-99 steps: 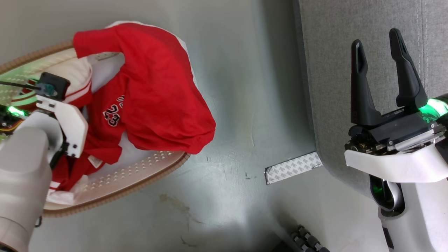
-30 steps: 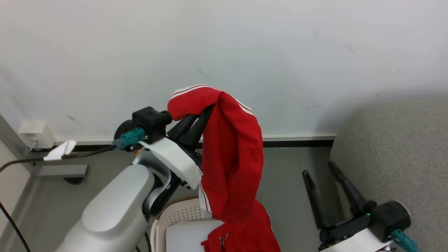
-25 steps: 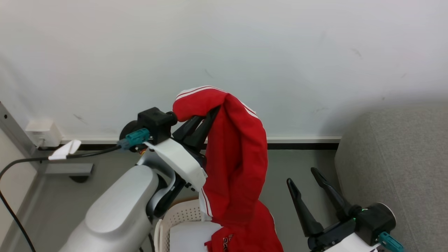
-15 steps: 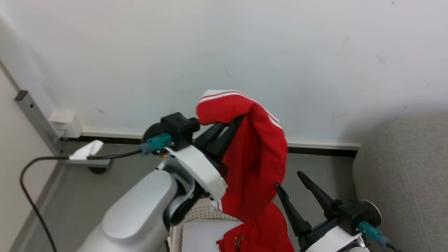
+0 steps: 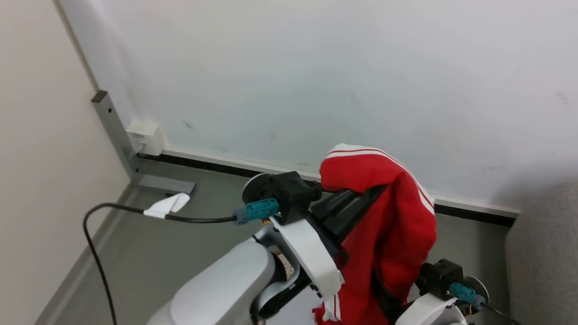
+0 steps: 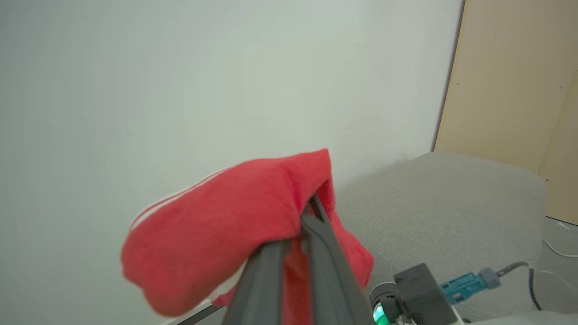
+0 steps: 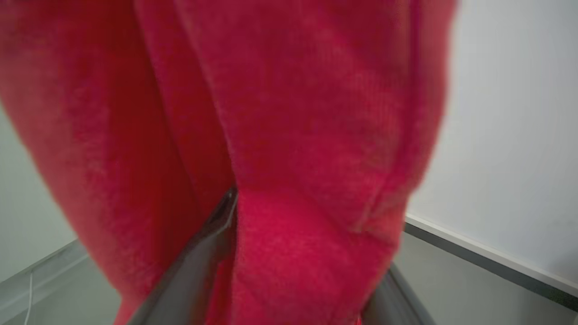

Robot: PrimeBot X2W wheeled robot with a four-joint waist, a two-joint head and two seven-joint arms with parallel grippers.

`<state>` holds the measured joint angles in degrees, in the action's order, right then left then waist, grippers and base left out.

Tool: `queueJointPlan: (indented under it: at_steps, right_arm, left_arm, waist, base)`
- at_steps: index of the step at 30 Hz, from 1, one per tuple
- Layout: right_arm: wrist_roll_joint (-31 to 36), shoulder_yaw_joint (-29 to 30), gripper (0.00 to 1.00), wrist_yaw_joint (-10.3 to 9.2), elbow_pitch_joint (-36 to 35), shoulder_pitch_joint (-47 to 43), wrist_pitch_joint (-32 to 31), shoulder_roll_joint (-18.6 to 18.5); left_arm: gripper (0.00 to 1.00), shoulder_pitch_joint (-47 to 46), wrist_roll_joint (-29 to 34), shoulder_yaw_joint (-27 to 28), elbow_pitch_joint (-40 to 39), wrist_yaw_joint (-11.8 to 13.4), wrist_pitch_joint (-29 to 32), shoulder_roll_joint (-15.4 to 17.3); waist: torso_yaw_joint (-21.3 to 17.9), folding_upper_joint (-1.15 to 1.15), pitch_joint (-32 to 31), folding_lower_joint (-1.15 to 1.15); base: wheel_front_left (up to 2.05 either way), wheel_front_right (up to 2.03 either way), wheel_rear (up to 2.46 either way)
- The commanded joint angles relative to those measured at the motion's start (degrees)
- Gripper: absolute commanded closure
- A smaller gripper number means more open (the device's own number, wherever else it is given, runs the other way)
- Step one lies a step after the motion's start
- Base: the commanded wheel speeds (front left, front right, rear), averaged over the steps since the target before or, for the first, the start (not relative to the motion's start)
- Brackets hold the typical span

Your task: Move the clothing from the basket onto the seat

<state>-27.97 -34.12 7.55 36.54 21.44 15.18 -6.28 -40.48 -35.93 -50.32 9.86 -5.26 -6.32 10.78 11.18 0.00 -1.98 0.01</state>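
In the right wrist view the right gripper (image 7: 311, 234) is seen with its fingers spread, and folds of the red garment (image 5: 397, 225) hang between them. Further out, at about 4 o'clock in the head view, the garment is pinched near its white-striped edge by the left gripper (image 6: 312, 205), whose fingers are pressed together on it, and it is held up in the air. The grey sofa (image 6: 451, 203) lies beyond, at 3 o'clock, apart from the cloth. The lifting is judged done; carrying over and laying down are left.
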Motion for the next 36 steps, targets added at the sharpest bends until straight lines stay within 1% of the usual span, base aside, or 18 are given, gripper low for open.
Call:
queueJointPlan:
  at_steps: [1,3,4,5,6,7,10,16,21,25,28,31,32,33,34,36]
  right_arm:
    - [-1.36,-1.01,0.0,-0.12,1.31,0.94,-0.04,-0.01]
    - [-2.51,-2.22,0.0,-0.12,2.53,1.04,-0.05,0.0]
    - [-3.05,-2.73,0.5,-0.12,2.96,1.26,-0.04,0.02]
    - [-3.05,-2.73,0.5,-0.12,2.96,1.26,-0.04,0.02]
    - [-3.53,-3.07,0.8,-0.12,3.23,1.58,-0.05,-0.12]
    - [-3.96,-3.38,1.0,-0.12,3.34,1.87,-0.04,-0.25]
    - [-4.98,-3.69,1.0,-0.12,3.1,2.01,-0.04,-0.56]
    - [-4.48,-1.5,1.0,-0.12,0.54,1.42,-0.04,-1.13]
    - [-3.81,2.71,1.0,-0.12,-2.45,0.62,-0.04,-1.27]
    - [-2.15,7.66,1.0,-0.12,-4.91,0.23,-0.04,-1.84]
    - [-0.68,11.27,1.0,-0.12,-7.5,-0.6,-0.04,-1.92]
    - [0.77,13.53,1.0,-0.12,-10.17,-1.13,-0.04,-2.17]
    - [1.1,13.84,1.0,-0.12,-10.96,-1.28,-0.04,-2.09]
    - [1.45,14.35,1.0,-0.12,-11.61,-1.48,-0.04,-2.19]
    - [1.64,14.61,1.0,-0.12,-12.08,-1.64,-0.05,-2.23]
    - [1.65,15.22,1.0,-0.12,-12.87,-1.71,-0.04,-2.31]
  left_arm:
    - [1.0,0.64,-0.26,-0.34,-1.23,-0.08,0.45,-0.08]
    - [1.0,0.82,-0.42,-0.72,-2.17,-0.13,0.67,0.01]
    - [1.0,0.87,-0.46,-0.77,-2.52,-0.11,0.82,0.17]
    - [1.0,0.87,-0.46,-0.77,-2.52,-0.11,0.82,0.17]
    - [1.0,0.9,-0.45,-0.83,-2.8,0.01,0.92,0.28]
    - [1.0,0.95,-0.43,-0.78,-3.0,0.24,0.95,0.51]
    - [1.0,1.18,-0.63,-0.52,-3.24,0.59,1.04,1.03]
    - [1.0,1.48,-0.85,0.02,-2.46,1.15,0.78,2.02]
    - [1.0,2.9,-1.31,0.47,-0.99,2.21,0.73,3.12]
    - [1.0,4.98,-1.67,0.23,0.02,3.03,0.48,4.06]
    - [1.0,6.41,-1.95,0.0,0.43,3.29,-0.07,4.4]
    - [1.0,7.58,-2.25,-0.56,0.72,3.4,-0.34,4.39]
    - [0.72,7.87,-2.25,-0.63,0.72,3.41,-0.54,4.37]
    - [0.12,8.08,-2.25,-0.88,0.74,3.3,-0.56,4.23]
    - [0.0,8.33,-2.26,-1.04,0.85,3.29,-0.65,4.18]
    - [0.0,8.76,-2.27,-1.21,0.99,3.57,-0.9,4.12]
  waist:
    - [1.65,0.0,-0.1,-0.01]
    - [2.41,0.0,-0.12,-0.01]
    - [2.67,0.0,-0.12,-0.01]
    - [2.67,0.0,-0.12,-0.01]
    - [2.95,0.0,-0.1,-0.01]
    - [3.12,0.0,-0.09,-0.01]
    - [3.38,0.0,-0.04,-0.01]
    - [2.63,0.0,-0.03,-0.01]
    - [0.98,0.0,0.02,-0.01]
    - [-0.7,0.0,0.26,-0.01]
    - [-2.02,0.0,0.51,-0.01]
    - [-3.63,0.0,0.73,-0.01]
    - [-4.32,0.0,0.79,-0.01]
    - [-4.88,0.0,0.81,-0.01]
    - [-5.58,0.0,0.78,-0.01]
    - [-7.1,0.0,0.75,-0.01]
  base:
    - [0.0,0.0,0.0]
    - [0.0,0.0,0.0]
    - [0.0,0.0,0.0]
    - [0.0,0.0,0.0]
    - [0.0,0.0,0.0]
    - [0.0,0.0,0.0]
    - [0.0,0.0,0.0]
    - [0.0,0.0,0.0]
    - [0.0,0.0,0.0]
    - [0.0,0.0,0.0]
    - [0.0,0.0,0.0]
    - [0.0,0.0,0.0]
    - [0.0,0.0,0.0]
    - [0.0,0.0,0.0]
    - [0.0,0.0,0.0]
    - [0.0,0.0,0.0]
